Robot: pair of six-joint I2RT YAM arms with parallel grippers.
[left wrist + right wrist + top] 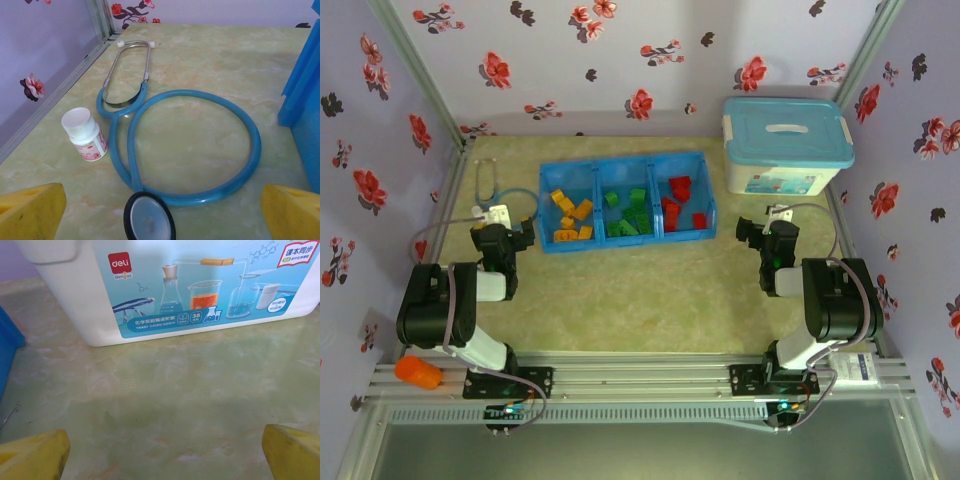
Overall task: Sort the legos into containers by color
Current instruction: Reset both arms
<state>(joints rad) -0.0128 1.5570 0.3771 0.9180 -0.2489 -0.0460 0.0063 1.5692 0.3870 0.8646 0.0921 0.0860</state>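
Both fingers of the left gripper are cut off at the bottom corners of the wrist view. They stand wide apart and hold nothing. Near the tabletop's left edge stands a white-capped bottle; its pink label is too small to read. Just beside it lies a blue stethoscope, its dark chestpiece cropped by the frame bottom.

The tray sits mid-table toward the far edge, and both wrist views show just a blue sliver of it. Orange-yellow legos fill its left compartment, green legos the middle and red legos the right. The green bricks blur together a little, so they are hard to count.

The right gripper hangs just right of the tray, its yellow fingers likewise cropped, spread and holding nothing. In the far right corner stands a white box whose top is out of the wrist frame. Its label reads "deli", "Genius" and "38" among Chinese characters and drawn lab glassware.
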